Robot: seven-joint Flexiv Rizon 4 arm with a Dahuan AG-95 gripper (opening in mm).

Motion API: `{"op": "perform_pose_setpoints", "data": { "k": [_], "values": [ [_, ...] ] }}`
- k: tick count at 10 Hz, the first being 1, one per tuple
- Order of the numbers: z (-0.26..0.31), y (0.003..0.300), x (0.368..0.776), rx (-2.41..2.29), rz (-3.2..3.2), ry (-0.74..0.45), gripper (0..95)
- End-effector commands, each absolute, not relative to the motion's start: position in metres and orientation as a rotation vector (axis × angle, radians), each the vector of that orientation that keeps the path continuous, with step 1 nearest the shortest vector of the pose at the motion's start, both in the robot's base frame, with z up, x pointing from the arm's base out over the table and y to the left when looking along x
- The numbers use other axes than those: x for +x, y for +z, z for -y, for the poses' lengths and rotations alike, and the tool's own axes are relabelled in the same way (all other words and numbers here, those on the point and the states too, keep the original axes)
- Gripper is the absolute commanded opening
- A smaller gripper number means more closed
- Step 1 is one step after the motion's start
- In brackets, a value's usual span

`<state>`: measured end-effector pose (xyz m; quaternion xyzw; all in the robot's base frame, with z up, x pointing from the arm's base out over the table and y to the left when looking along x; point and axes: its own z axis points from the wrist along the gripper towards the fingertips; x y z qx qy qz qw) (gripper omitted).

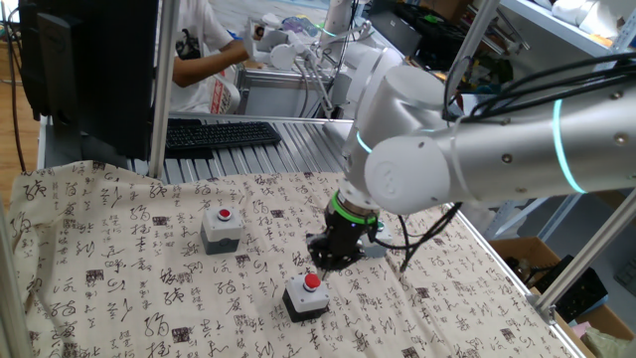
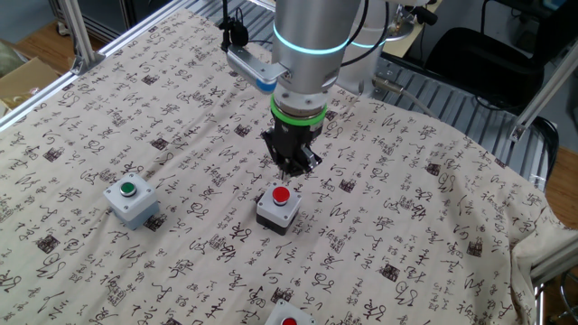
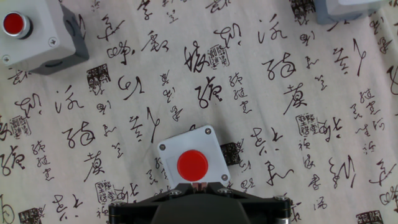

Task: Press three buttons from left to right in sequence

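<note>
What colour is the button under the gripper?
Red, a dome button on a white-topped box; clearest in the hand view.

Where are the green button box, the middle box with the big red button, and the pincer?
Green button box [image 2: 132,199], the other fixed view: its top face.
Middle red-dome box [image 2: 279,207], the other fixed view: its top face.
Pincer [image 2: 293,169], the other fixed view: its fingertips.

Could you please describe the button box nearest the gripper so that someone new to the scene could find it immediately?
Start at the table covered with the calligraphy-print cloth and follow the silver arm down to its gripper. Just beside and below the fingertips sits the middle button box of three. It has a white top on a black base and a large red dome, unlike the grey small-red-button box and the green-button box.
</note>
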<state>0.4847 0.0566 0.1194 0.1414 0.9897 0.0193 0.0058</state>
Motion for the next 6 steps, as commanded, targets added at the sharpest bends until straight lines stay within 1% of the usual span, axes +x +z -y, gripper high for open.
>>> {"op": "perform_pose_setpoints", "data": {
  "k": [1,6],
  "values": [
    [-0.0559,0.1195,0.4841,0.451,-3.089,0.057,0.0],
    [-0.0566,0.1183,0.4850,0.472,-3.089,0.074,0.0]
  ]
}}
